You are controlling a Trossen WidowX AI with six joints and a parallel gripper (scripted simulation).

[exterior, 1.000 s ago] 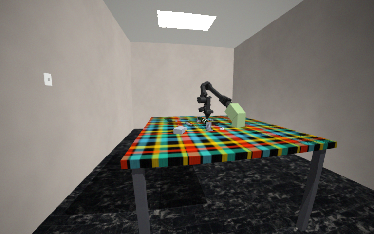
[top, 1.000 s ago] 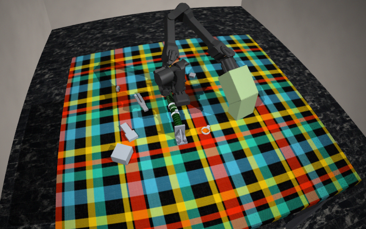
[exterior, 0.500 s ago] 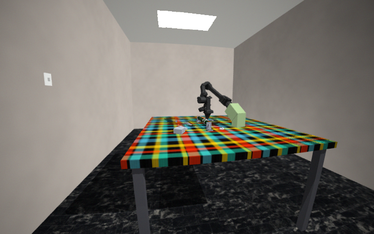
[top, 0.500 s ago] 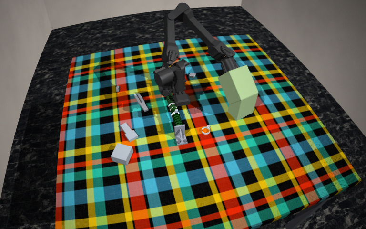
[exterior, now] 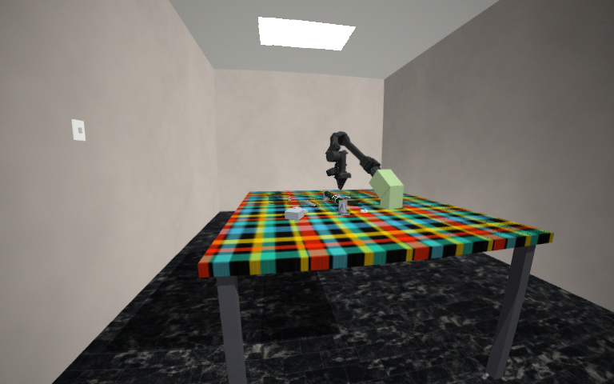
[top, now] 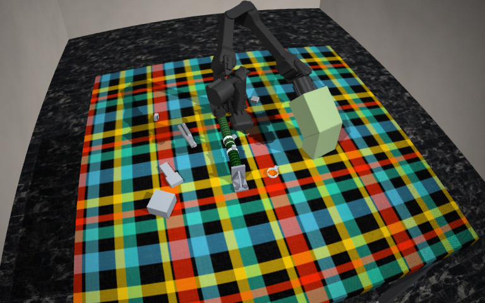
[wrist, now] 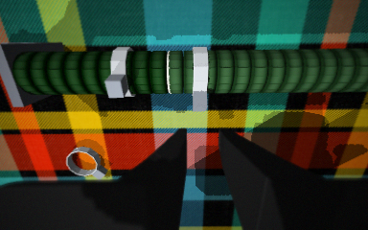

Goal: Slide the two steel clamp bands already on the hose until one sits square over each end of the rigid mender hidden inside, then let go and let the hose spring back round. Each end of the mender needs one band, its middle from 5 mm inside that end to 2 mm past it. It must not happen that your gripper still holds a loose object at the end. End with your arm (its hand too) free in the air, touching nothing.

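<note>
A ribbed green hose (wrist: pixel 192 72) lies across the top of the wrist view; in the top view the hose (top: pixel 228 141) runs from under the arm to a grey holder (top: pixel 239 177). Two steel bands sit on it. One band (wrist: pixel 120 72) has a blocky screw housing. The other band (wrist: pixel 199 72) is plain, with a tab hanging down. A thin white line (wrist: pixel 169 72) rings the hose between them. My gripper (wrist: pixel 202 135) hangs beside the hose, clear of it. Its fingers are slightly apart with nothing between them. It also shows in the top view (top: pixel 244 128).
A loose ring (wrist: pixel 82 161) lies on the cloth near the holder, seen also in the top view (top: pixel 272 172). A tall pale green box (top: pixel 316 121) stands to the right. Grey blocks (top: pixel 161 203) (top: pixel 170 174), a bar (top: pixel 187 134) and a small cube (top: pixel 156 115) lie to the left.
</note>
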